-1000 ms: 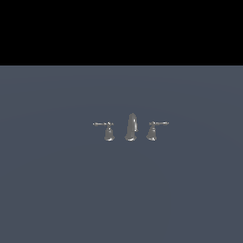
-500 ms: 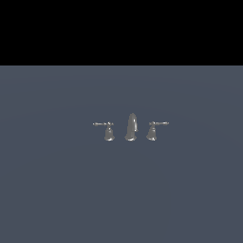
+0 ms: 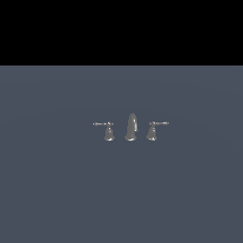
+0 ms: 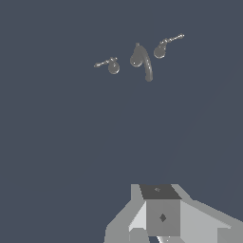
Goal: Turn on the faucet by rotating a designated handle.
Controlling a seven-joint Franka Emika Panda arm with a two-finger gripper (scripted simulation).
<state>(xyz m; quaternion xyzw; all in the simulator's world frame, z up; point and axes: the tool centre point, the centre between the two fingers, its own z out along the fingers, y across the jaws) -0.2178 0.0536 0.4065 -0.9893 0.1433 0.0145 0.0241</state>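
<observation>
The faucet (image 3: 131,127) is a tiny grey metal set standing on the flat grey surface in the middle of the exterior view. It has a curved central spout (image 4: 140,59) and two bell-based lever handles. The handle (image 3: 108,131) stands on the exterior view's left, its thin lever pointing left; it also shows in the wrist view (image 4: 112,66). Its twin (image 3: 153,130) has its lever pointing right. My gripper (image 4: 161,217) shows only in the wrist view as grey blocks at the frame edge, far from the faucet and touching nothing. The arm is out of the exterior view.
The grey surface (image 3: 57,190) spreads flat all around the faucet. A black band fills the background above it in the exterior view.
</observation>
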